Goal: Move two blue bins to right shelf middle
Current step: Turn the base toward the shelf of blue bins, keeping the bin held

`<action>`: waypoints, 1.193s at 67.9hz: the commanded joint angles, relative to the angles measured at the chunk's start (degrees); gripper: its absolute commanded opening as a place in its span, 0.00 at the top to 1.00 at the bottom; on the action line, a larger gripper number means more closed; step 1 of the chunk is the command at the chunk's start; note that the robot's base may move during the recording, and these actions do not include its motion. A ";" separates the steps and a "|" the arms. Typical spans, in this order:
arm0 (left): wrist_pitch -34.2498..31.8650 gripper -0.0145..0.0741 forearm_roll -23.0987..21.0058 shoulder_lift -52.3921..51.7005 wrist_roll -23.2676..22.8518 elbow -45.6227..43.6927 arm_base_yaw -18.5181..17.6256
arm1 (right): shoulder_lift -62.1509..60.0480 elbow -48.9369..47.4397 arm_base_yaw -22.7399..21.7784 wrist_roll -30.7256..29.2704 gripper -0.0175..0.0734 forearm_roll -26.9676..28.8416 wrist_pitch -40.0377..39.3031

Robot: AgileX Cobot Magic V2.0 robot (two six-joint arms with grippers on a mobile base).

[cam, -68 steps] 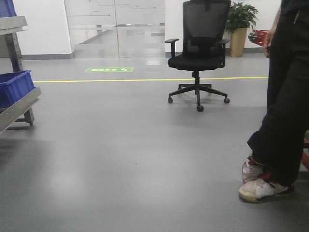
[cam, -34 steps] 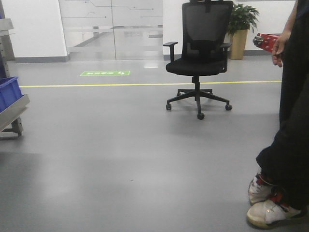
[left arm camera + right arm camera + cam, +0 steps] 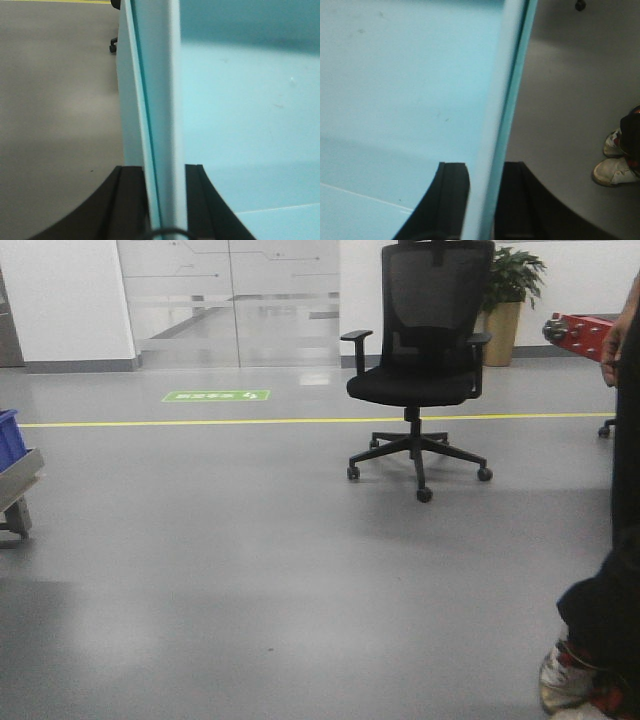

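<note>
The front-facing view sits low, looking level across the floor (image 3: 250, 570) to a chair (image 3: 420, 370) at mid-distance. The left wrist view looks along the left gripper (image 3: 165, 180), close against the blue bins (image 3: 240, 100). The right wrist view looks likewise along the right gripper (image 3: 482, 182). Front and right wrist views share the sneakers (image 3: 570, 680).

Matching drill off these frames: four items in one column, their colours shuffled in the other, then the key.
Column A
1. office chair
2. floor sticker
3. floor line
4. bin clamped in the left gripper

Column B
a. pale blue
b. yellow
c. black
d. green

Pairs: 1-c, 2-d, 3-b, 4-a
</note>
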 commanded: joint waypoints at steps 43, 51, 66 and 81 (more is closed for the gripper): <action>-6.54 0.96 -0.88 -1.44 0.71 -1.30 -0.18 | -1.08 -0.88 -0.19 -1.03 0.98 -1.00 -3.55; -6.54 0.96 -0.88 -1.44 0.71 -1.30 -0.18 | -1.08 -0.88 -0.19 -1.03 0.98 -1.00 -3.55; -6.54 0.96 -0.88 -1.44 0.71 -1.30 -0.18 | -1.08 -0.88 -0.19 -1.03 0.98 -1.00 -3.55; -6.54 0.96 -0.88 -1.44 0.71 -1.30 -0.18 | -1.08 -0.88 -0.19 -1.03 0.98 -1.00 -3.55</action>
